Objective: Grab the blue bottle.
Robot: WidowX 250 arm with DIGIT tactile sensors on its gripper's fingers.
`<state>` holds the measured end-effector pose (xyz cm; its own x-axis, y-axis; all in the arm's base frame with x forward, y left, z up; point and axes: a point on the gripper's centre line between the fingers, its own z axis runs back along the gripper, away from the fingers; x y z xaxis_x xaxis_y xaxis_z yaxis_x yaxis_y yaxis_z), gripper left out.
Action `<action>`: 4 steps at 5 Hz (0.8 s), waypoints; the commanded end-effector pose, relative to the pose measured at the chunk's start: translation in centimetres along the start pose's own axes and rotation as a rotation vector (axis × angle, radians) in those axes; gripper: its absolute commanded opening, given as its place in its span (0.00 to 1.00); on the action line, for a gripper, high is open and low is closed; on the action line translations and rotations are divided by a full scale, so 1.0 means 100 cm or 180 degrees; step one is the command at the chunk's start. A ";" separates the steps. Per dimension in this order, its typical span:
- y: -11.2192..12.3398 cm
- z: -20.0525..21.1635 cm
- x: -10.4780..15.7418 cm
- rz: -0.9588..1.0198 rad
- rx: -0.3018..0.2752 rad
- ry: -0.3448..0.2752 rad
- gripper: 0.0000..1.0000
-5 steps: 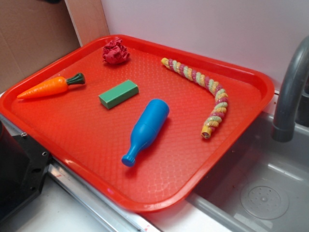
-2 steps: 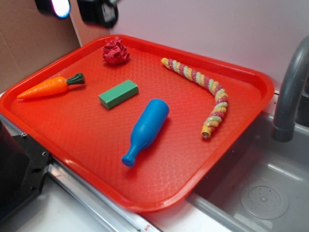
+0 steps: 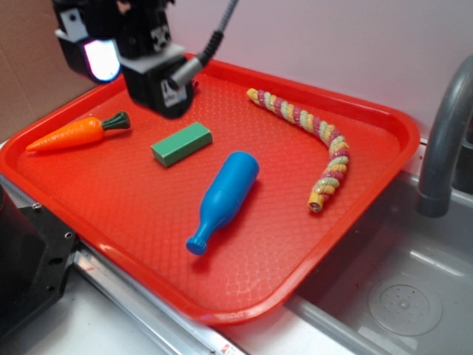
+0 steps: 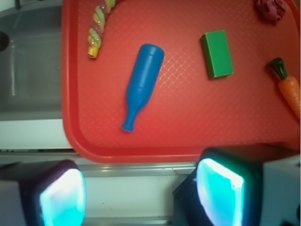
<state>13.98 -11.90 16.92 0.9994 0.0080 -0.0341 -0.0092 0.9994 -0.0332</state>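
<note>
The blue bottle (image 3: 222,196) lies on its side in the middle of the red tray (image 3: 133,200), its cap pointing to the tray's front edge. My gripper (image 3: 129,70) hangs high over the tray's front left side, well apart from the bottle. It is open and empty. In the wrist view the bottle (image 4: 143,80) lies far above the two glowing fingers (image 4: 63,197), and the gripper (image 4: 141,195) is seen over the tray's (image 4: 188,122) edge and the counter.
On the tray lie an orange carrot (image 3: 74,133), a green block (image 3: 181,143) and a striped twisted rope toy (image 3: 310,129). A red crumpled cloth (image 4: 272,9) shows only in the wrist view. A sink (image 3: 399,296) and grey faucet (image 3: 443,140) are at the right.
My gripper has come into view from the upper left and moved down over the tray's front left side, now hiding the red cloth. The bottle has not moved.
</note>
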 end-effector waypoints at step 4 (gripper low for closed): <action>0.030 -0.014 0.057 0.0315 -0.0084 -0.0292 1.00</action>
<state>19.42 -8.91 14.47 0.9940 0.1075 0.0209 -0.1065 0.9933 -0.0441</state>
